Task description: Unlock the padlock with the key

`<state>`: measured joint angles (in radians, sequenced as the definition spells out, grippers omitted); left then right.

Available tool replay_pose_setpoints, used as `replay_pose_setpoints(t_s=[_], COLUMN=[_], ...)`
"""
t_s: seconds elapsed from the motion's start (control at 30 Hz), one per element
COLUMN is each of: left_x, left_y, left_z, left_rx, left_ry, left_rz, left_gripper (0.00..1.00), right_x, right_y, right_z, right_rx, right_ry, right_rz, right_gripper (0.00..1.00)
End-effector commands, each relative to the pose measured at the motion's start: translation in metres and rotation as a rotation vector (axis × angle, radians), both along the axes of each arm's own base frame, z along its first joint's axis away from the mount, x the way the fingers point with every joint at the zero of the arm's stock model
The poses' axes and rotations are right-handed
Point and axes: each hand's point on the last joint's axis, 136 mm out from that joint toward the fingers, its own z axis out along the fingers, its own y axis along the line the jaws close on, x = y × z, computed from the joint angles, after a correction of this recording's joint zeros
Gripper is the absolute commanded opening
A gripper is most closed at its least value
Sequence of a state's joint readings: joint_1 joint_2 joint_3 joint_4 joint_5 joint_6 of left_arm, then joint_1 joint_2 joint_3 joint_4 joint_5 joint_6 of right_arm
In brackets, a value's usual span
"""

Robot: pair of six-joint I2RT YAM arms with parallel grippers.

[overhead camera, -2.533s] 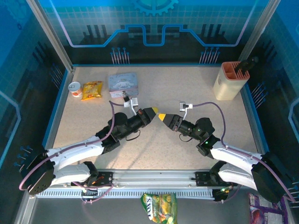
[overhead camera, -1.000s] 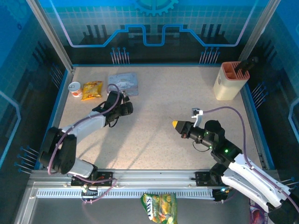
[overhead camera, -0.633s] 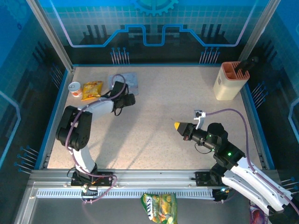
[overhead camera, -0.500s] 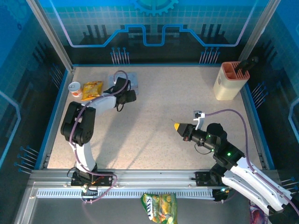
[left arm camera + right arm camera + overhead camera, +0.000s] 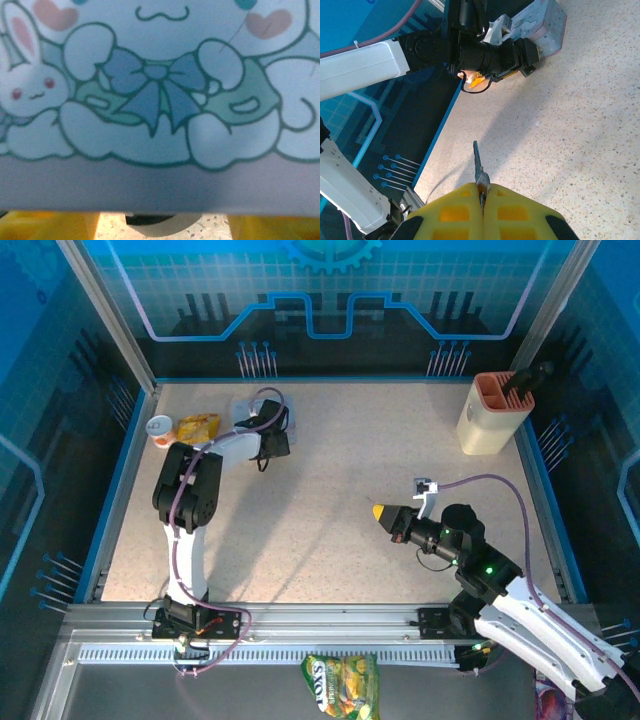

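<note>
The top camera looks down from above and behind the near edge over the whole table [image 5: 400, 440]. The left wrist camera sits very close against the lid of the tin [image 5: 160, 100]. The right wrist camera looks low past the right gripper [image 5: 482, 202] toward that same tin, upper right.

The one legible piece of lettering is on the green and yellow bag [image 5: 340, 684], which lies in front of the mounting rail [image 5: 330, 624], beyond the near edge of the table [image 5: 330, 560]. Its white letters on a dark patch seem to read "OX'S", possibly "FOX'S", the first letter being unclear. The yellow snack packet [image 5: 197, 426] near the table's far left corner carries red print too small to read.
</note>
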<state>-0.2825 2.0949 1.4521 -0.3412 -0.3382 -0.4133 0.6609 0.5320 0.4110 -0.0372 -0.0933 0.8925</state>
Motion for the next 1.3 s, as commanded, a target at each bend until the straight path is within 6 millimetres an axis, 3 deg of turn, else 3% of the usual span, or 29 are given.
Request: replay_pose_setpoints(t_s=[0.0, 0.4, 0.7, 0.97, 1.1, 1.27], left_x=[0.005, 0.006, -0.008, -0.049, -0.079, -0.122], left_y=[0.010, 0.010, 0.001, -0.032, -0.051, -0.091], left_z=[-0.006, -0.010, -0.004, 0.007, 0.013, 0.006], left_rx=[0.031, 0.019, -0.026, -0.041, -0.051, -0.069], left_ry=[0.032, 0.036, 0.024, 0.080, 0.120, 0.190], left_rz=[0.018, -0.001, -0.041, -0.127, -0.141, -0.168], left_gripper=[0.61, 0.31, 0.22, 0.22, 0.23, 0.21], right_x=[-0.001, 0.000, 0.001, 0.005, 0.007, 0.007], right_y=[0.000, 0.000, -0.002, -0.015, -0.020, -0.024], right_z=[-0.006, -0.008, -0.011, -0.030, -0.038, -0.040], right_rx=[-0.010, -0.001, -0.014, -0.059, -0.057, -0.077], right_ry=[-0.001, 0.007, 0.021, 0.068, 0.086, 0.092], right_rz=[0.004, -0.004, -0.018, -0.090, -0.117, -0.128], right_gripper=[0.00, 0.00, 0.00, 0.00, 0.00, 0.00])
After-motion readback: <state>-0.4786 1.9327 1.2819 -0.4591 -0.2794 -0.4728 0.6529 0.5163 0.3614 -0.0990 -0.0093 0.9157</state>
